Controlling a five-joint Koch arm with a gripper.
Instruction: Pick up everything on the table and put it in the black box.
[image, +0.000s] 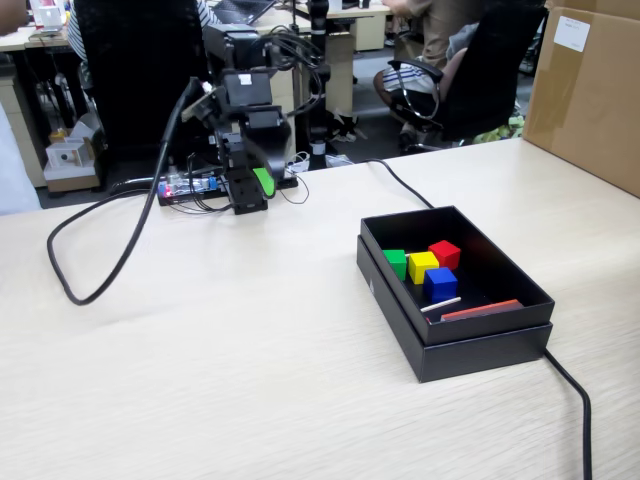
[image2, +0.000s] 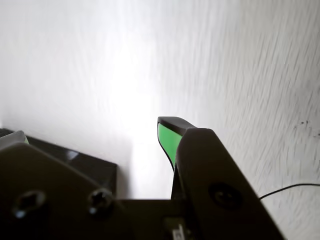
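The black box (image: 480, 342) stands on the table (image: 250, 380) at the right in the fixed view. Four cubes sit together inside it: green (image: 396, 262), yellow (image: 422, 266), red (image: 445, 253) and blue (image: 440, 284). My gripper (image: 255, 195) hangs folded under the arm at the back left, far from the box and pointing down at the tabletop. In the wrist view the gripper (image2: 92, 132) is open. Its green-padded finger (image2: 169, 137) is at the right, and bright bare table (image2: 225, 60) and the corner of a black object show in the gap.
A thick black cable (image: 110, 270) loops over the table's left side, and another (image: 572, 392) runs off past the box. A brown carton (image: 590, 90) stands at the back right. A white stick (image: 440, 304) and a red strip (image: 482, 310) lie in the box.
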